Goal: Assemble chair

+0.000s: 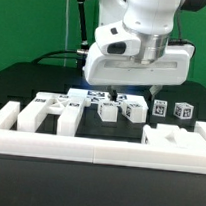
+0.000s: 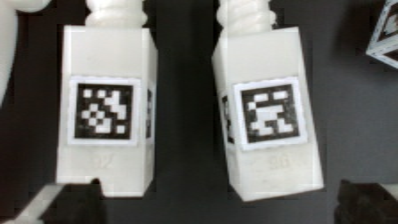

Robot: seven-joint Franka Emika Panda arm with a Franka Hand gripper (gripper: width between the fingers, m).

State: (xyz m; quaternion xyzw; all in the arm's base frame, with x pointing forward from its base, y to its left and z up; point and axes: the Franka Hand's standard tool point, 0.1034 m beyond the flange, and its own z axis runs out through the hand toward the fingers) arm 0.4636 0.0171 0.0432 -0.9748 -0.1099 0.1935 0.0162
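Across the worktop: white chair parts lie loose behind the border rail, none visibly joined.
Progress: assembly looks barely begun, with every joint apparently left to make.
Arm: reaches steeply down, wrist aimed at the worktop, just behind the rail's middle.
Flat panel: rests near the rail's far side, toward the exterior view's right.
Square bars: two lie tags up, side by side but apart, behind the rail's middle and directly under the wrist.
Tagged blocks: sit farther behind the rail, toward the exterior view's right.
End effector: released, jaws spread wide and gripping nothing. Its dark fingertips flank the pair of bars, and contact cannot be told.
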